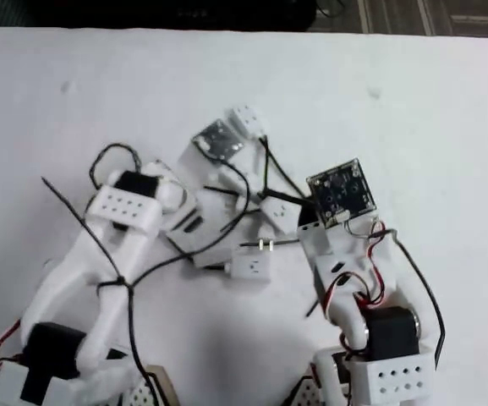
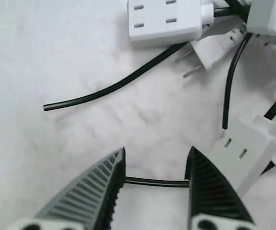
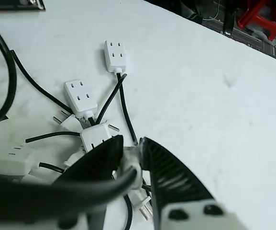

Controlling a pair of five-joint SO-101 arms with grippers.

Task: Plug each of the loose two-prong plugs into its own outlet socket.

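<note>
Left gripper (image 2: 157, 154) spread open astride a black cable (image 2: 149, 182), right gripper (image 3: 133, 146) clamped on a white two-prong plug (image 3: 129, 162), mid-table, just beside an outlet socket (image 1: 250, 266), cords tangled around

Plug (image 2: 212, 50) just beside socket (image 2: 166, 19), cable (image 2: 114, 88) alongside, 2nd socket (image 2: 245, 148) nr, all on table (image 2: 32, 48)

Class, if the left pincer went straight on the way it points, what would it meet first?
Most likely the thin black cable lying across the table between the open fingers of the left pincer, though depth is unclear; the white socket block sits farther on.
</note>
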